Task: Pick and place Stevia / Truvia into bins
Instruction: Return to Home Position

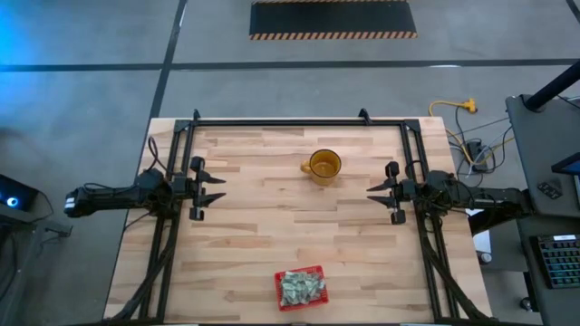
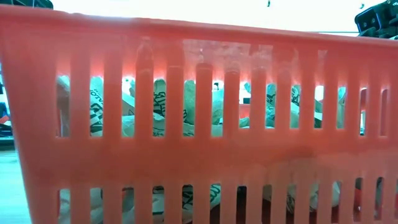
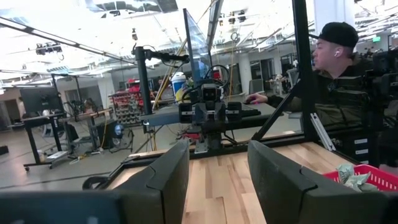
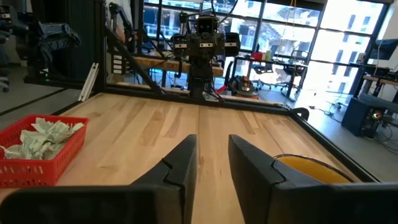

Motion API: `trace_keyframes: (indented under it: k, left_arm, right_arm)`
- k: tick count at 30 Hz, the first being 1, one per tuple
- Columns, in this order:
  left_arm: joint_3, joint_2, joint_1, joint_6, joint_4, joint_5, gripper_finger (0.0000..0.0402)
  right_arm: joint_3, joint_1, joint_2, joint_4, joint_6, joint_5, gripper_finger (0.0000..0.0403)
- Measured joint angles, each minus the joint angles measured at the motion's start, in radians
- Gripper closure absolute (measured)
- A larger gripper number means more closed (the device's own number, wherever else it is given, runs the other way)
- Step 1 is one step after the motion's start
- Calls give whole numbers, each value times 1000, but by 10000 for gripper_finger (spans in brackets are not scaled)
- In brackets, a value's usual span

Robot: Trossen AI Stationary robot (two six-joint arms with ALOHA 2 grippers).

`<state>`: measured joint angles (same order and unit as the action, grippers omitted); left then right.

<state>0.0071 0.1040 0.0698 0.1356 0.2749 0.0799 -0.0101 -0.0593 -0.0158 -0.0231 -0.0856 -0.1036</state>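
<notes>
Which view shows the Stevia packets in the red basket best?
The right wrist view: the packets lie heaped in the basket. The high view shows them small from above, the low view only through the slats, the left wrist view just a corner.

No word, brand or number can be read in any view. Dark print is seen on the packets through the slots of the red basket in the low view, but its letters cannot be made out
</notes>
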Motion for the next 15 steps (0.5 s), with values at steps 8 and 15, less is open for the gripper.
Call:
trace_keyframes:
  k: [8, 15]
  left_arm:
    - [0, 1, 0, 0, 0, 0, 253]
    - [0, 1, 0, 0, 0, 0, 253]
  right_arm:
    - [0, 0, 0, 0, 0, 0, 333]
    - [0, 0, 0, 0, 0, 0, 331]
